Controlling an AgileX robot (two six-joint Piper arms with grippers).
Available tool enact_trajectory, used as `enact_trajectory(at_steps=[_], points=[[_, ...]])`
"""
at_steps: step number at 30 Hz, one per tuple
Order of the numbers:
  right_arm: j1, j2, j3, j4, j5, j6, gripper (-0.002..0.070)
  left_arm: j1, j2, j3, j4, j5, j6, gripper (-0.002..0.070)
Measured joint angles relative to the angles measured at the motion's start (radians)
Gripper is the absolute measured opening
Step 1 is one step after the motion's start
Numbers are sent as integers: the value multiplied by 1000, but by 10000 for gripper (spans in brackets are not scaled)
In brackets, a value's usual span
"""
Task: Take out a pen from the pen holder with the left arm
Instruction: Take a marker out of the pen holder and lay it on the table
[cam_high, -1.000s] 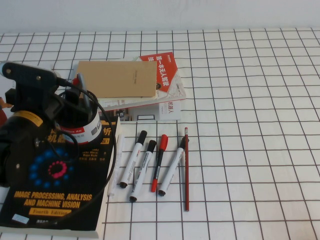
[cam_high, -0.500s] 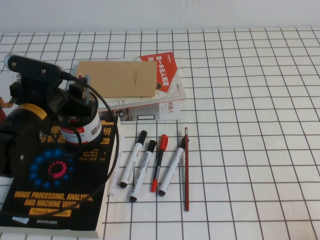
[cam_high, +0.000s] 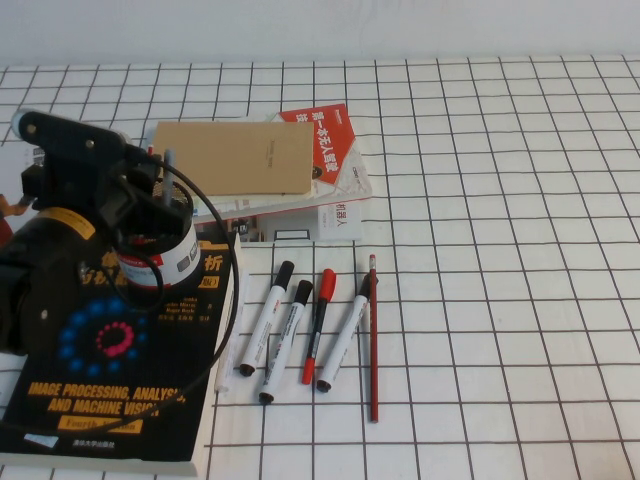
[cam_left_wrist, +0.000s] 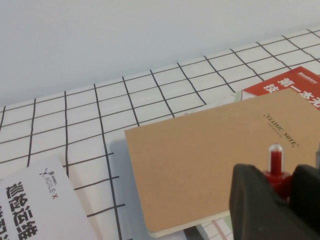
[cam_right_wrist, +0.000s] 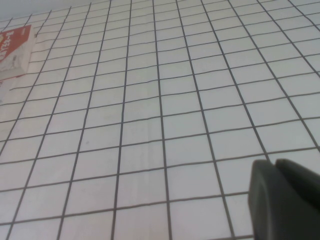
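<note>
Pen with a red body (cam_left_wrist: 274, 167) stands upright between the two fingers of the left claw (cam_left_wrist: 278, 176), which we judge to be clamped on its upper end. Its lower part sits inside the white pen holder (cam_high: 165, 262), at about nine o'clock on the bench (cam_high: 500, 300), on top of a dark textbook (cam_high: 110, 370).

We judge the task about halfway done: the reach and grip look complete, while the lift clear of the holder is not yet done.

At one o'clock from the holder lies a brown notebook (cam_high: 235, 157). At three o'clock from it, four loose markers (cam_high: 290, 325) and a thin red pencil (cam_high: 374, 340) lie side by side.

The right claw (cam_right_wrist: 275, 167) hangs over bare grid, fingers together, holding nothing.
</note>
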Motion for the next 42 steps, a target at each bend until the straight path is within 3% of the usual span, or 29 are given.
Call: enact_trajectory(at_steps=[11, 26, 34, 42], points=[[0, 0, 0, 0, 0, 0, -17, 0, -19, 0, 0, 0, 0, 115], [0, 0, 0, 0, 0, 0, -17, 0, -266, -2, 25, 35, 7, 113], [0, 0, 0, 0, 0, 0, -16, -29, -384, -118, 141, 361, -84, 113], [0, 0, 0, 0, 0, 0, -17, -172, -379, -346, 355, 780, -362, 113]])
